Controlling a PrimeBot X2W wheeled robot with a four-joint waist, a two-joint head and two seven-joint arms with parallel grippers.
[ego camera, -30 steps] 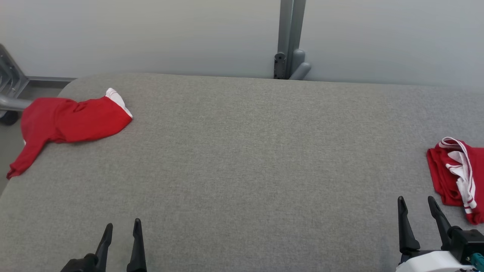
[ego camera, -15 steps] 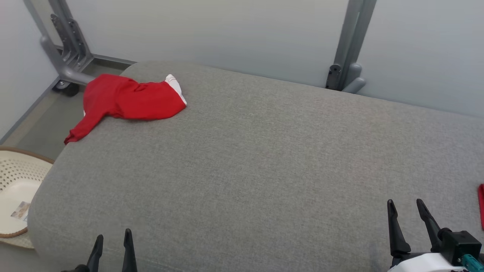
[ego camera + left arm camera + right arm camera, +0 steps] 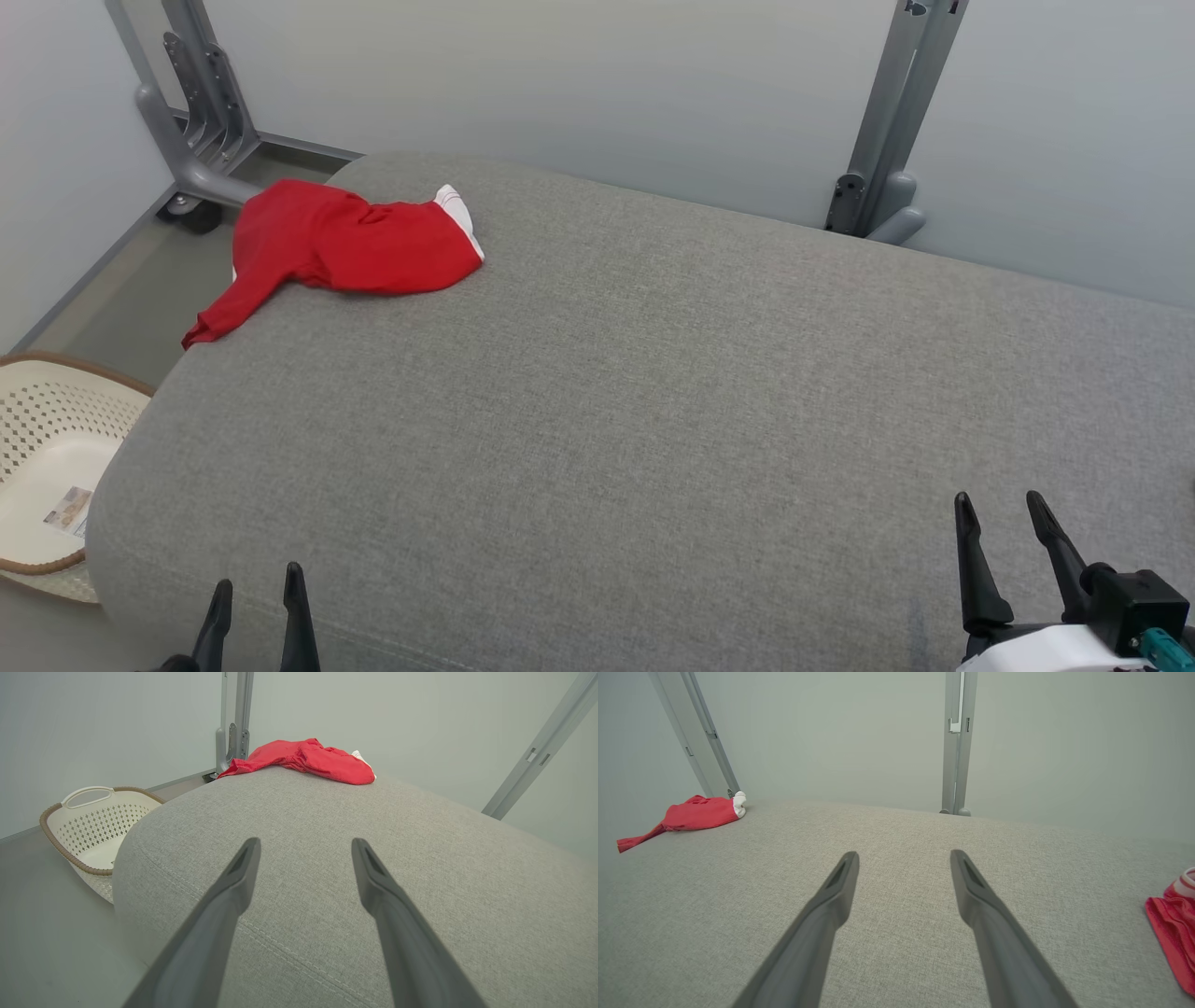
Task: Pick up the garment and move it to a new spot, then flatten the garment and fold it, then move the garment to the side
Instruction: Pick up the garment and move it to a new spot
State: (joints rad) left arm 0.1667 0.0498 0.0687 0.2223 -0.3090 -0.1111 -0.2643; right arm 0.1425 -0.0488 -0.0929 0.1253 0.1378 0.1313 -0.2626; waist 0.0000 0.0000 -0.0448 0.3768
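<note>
Grey fabric desk [image 3: 653, 392] held a crumpled red garment [image 3: 355, 247] far ahead-left, nearer the open-jawed left gripper [image 3: 259, 575] than the open-jawed right gripper [image 3: 998, 498]

Matt cloth garment [image 3: 355, 245] — basket [image 3: 96, 823] probably plastic

The head camera sits high behind both arms and looks forward and down across the grey cushion [image 3: 653, 392]. Its frame takes in the cushion's left end and far edge, with the left gripper [image 3: 259, 577] and right gripper [image 3: 997, 498] at the bottom edge. The left wrist camera rides low and close over the cushion's near left corner, facing along its own fingers toward the far left corner. The right wrist camera sits low, further right, facing the back wall [image 3: 831, 742]. All three views share the red garment [image 3: 355, 247]; the head and left wrist views also share the basket [image 3: 37, 411].
</note>
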